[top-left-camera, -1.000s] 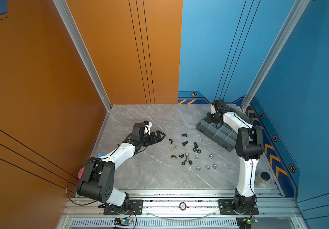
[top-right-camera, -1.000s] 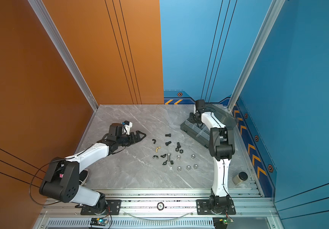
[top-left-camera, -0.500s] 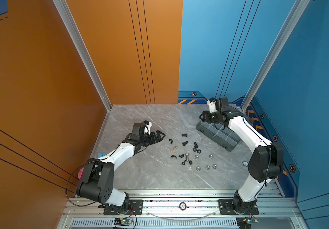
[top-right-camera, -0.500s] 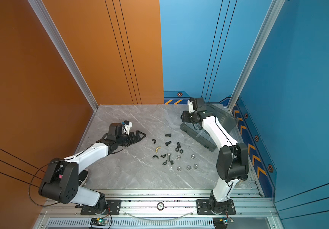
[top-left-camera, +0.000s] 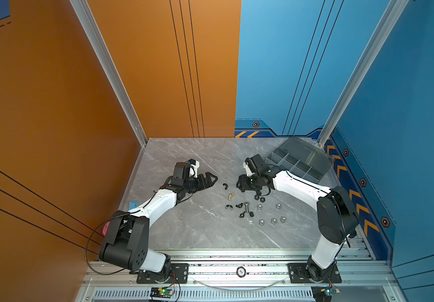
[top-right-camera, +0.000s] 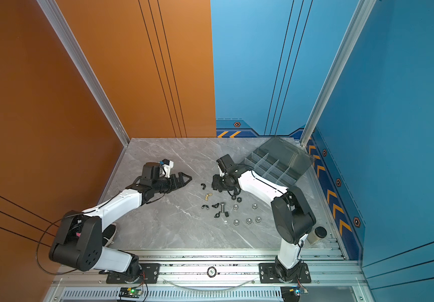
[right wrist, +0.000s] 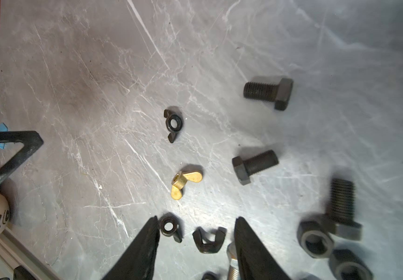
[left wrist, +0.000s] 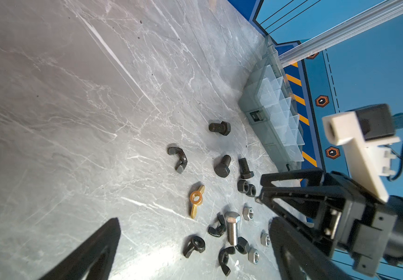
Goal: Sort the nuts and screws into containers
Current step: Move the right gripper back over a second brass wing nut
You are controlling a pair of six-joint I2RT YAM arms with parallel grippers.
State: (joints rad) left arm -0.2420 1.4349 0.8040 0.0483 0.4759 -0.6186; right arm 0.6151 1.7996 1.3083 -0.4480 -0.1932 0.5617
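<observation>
Both top views show screws (top-left-camera: 247,208) and nuts (top-left-camera: 261,222) loose just below frame centre, organiser box (top-left-camera: 295,166) to their upper right, while only wrist views reveal empty jaws: right gripper (right wrist: 196,219) parted over a black wing nut (right wrist: 209,240), left gripper (left wrist: 194,219) spread wide.

orange wall (top-left-camera: 53,104) left, blue wall (top-left-camera: 406,104) right, grey marble tabletop (top-left-camera: 184,230) below.

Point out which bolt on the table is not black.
The silver hex-head bolt: it is shiny and longer, whereas the three black bolts are short, stubby and dark.
</observation>
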